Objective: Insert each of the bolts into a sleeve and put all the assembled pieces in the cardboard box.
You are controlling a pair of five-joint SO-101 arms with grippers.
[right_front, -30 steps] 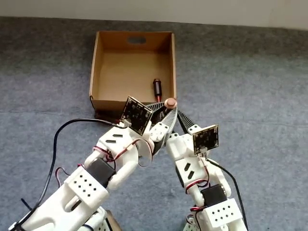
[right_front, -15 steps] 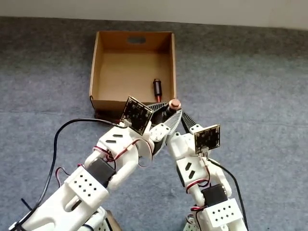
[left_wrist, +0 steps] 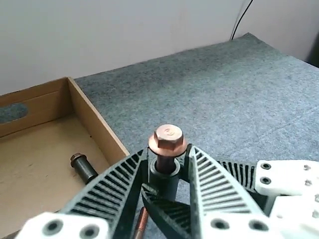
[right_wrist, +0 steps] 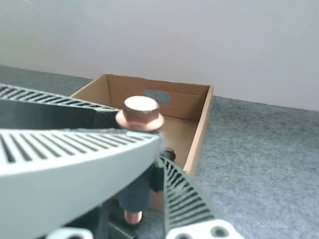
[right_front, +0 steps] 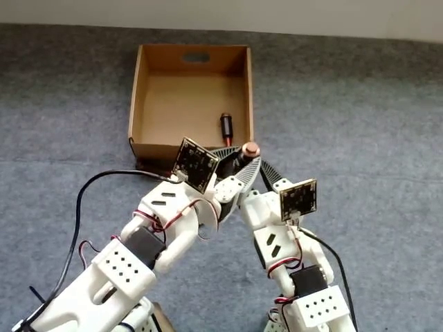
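The left gripper (left_wrist: 167, 154) is part open around the dark sleeve (left_wrist: 164, 180), mid-picture. The right gripper holds the sleeve upright so the copper bolt (left_wrist: 169, 139) goes down inside. The right gripper is closed on the sleeve. The cardboard box (right_front: 137, 104) is just behind, ready.

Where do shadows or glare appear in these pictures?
High view: even, soft light, no glare on the cardboard box. Left wrist view: a mild sheen on the bolt head, no hard glare. Right wrist view: the sleeve under the head sits in shade.
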